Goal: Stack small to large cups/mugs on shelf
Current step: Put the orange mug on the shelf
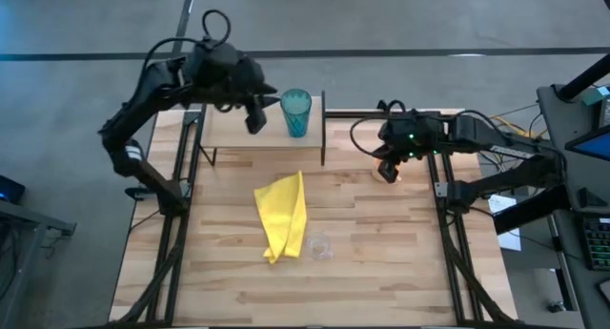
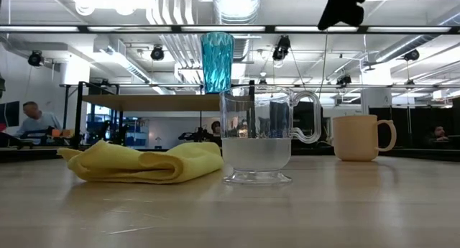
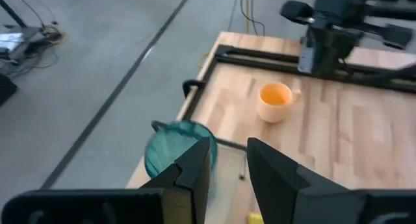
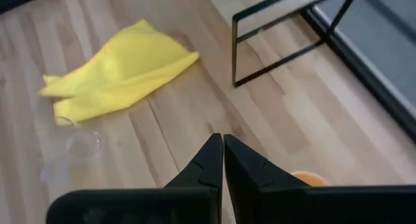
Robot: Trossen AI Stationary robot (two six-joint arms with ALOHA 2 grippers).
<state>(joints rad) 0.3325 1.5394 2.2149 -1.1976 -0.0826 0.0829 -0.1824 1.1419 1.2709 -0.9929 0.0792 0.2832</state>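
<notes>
The tall teal tumbler point(image 1: 296, 113) stands upright on the light-wood shelf point(image 1: 233, 133) at the table's far side; it also shows in the low view point(image 2: 217, 61). My left gripper point(image 1: 256, 119) hovers over the shelf just left of the tumbler, open and empty; in the left wrist view the tumbler point(image 3: 174, 151) stands beside one finger. The orange mug point(image 3: 276, 100) stands on the tabletop right of the shelf. My right gripper point(image 4: 223, 160) is shut and empty well above the mug point(image 4: 308, 179). The small clear glass point(image 1: 320, 246) stands on the table near the front.
A crumpled yellow cloth point(image 1: 283, 215) lies mid-table between the shelf and the clear glass. The shelf's thin black legs point(image 4: 286, 45) stand well to the left of the right gripper. Black frame rails point(image 1: 443, 224) run along both table sides. People show in the room behind point(image 2: 32, 118).
</notes>
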